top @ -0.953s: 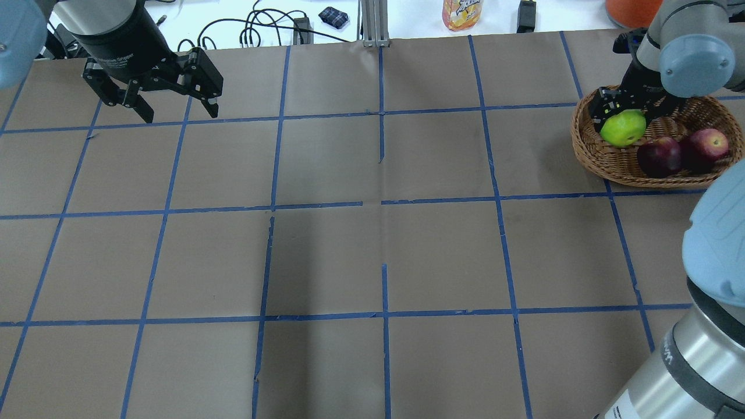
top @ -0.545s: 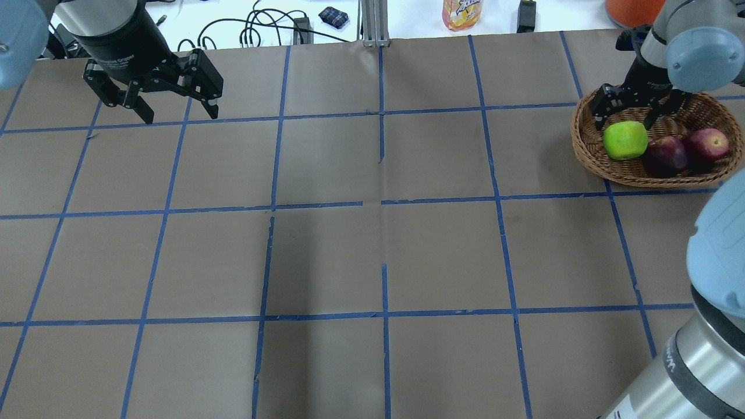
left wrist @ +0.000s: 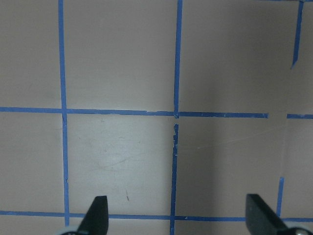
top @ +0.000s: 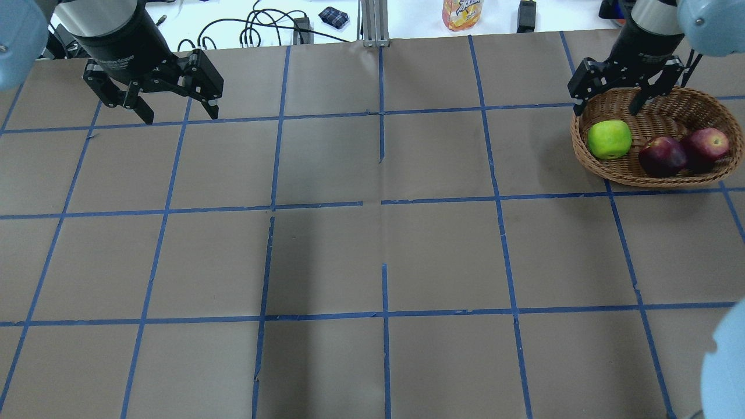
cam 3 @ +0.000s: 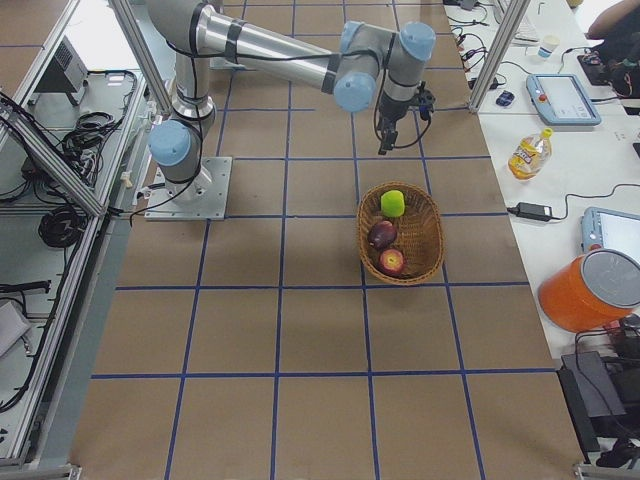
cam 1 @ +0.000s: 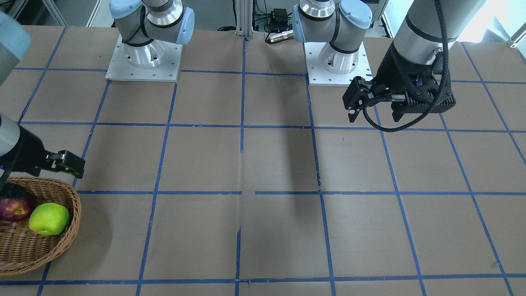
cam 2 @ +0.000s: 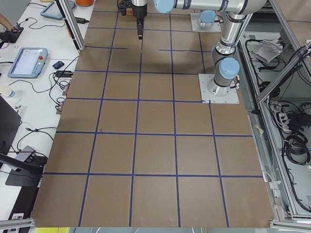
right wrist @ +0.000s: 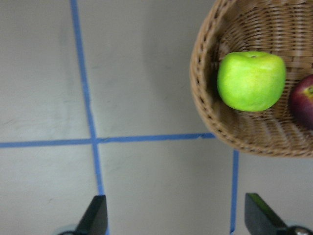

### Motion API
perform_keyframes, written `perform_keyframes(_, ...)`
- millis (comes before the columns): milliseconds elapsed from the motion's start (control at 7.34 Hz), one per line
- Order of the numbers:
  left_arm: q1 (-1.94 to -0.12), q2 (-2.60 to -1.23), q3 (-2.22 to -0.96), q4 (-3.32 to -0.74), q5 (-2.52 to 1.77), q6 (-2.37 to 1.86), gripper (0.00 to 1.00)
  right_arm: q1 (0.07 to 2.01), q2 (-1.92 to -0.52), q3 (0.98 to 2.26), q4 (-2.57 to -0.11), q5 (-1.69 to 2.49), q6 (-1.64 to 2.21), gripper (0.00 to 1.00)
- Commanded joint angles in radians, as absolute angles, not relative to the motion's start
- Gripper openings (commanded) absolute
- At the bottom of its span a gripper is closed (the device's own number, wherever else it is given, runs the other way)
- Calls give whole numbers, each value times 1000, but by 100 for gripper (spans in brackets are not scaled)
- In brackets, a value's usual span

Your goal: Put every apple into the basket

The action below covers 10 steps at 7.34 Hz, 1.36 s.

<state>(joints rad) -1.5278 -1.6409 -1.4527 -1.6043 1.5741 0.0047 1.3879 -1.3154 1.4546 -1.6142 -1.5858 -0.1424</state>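
Observation:
The wicker basket (top: 652, 179) sits at the table's far right. In it lie the yellow-green apple (top: 609, 139), the dark maroon apple (top: 662, 156) and the red apple (top: 706, 145). My right gripper (top: 606, 109) is open and empty, raised over the basket's far left rim. In the right wrist view the green apple (right wrist: 251, 81) lies inside the basket (right wrist: 205, 112), ahead of the spread fingers (right wrist: 95, 215). My left gripper (top: 179, 116) is open and empty above the far left of the table; its wrist view shows only table.
A juice bottle (top: 463, 14), cables (top: 256, 29) and a small dark pouch (top: 333, 16) lie on the white surface beyond the table's far edge. An orange bucket (cam 3: 590, 290) stands beside the table near the basket. Blue tape lines grid the brown table.
My right gripper let go of the green apple in the basket, opened, and rose back toward the far rim. The apple settled slightly leftward. The left arm stayed still.

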Motion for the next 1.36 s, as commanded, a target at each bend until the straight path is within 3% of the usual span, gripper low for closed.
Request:
perform_keyframes(0, -1528, -1635, -1453, -1608, 1577, 5, 100, 1547, -1452, 1460, -1507, -1585, -6, 100)
perform_keyframes(272, -1526, -1635, -1454, -1608, 1577, 5, 100, 1624, -1521, 1494, -1465, -1582, -5, 100)
perform_keyframes(1225, -1526, -1622, -1486, -1608, 1577, 5, 100, 1540, -1569, 1545, -1465, -1580, 80, 100)
